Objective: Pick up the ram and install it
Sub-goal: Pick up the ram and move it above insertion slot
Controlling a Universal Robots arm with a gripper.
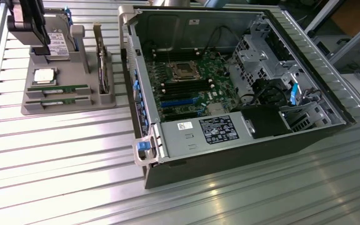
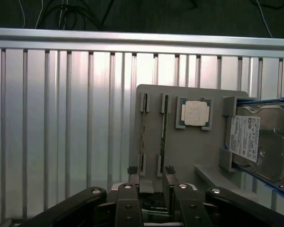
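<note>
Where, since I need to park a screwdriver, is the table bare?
Bare table fills the exterior view's lower left, bordered by the tray and the case. The strip between tray and case is narrow. The tray is crowded: ram sticks, processor, drive.

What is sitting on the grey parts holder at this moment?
A ram stick, a second ram stick, the processor chip and the hard drive. The holder surface beneath the drive is covered.
</note>
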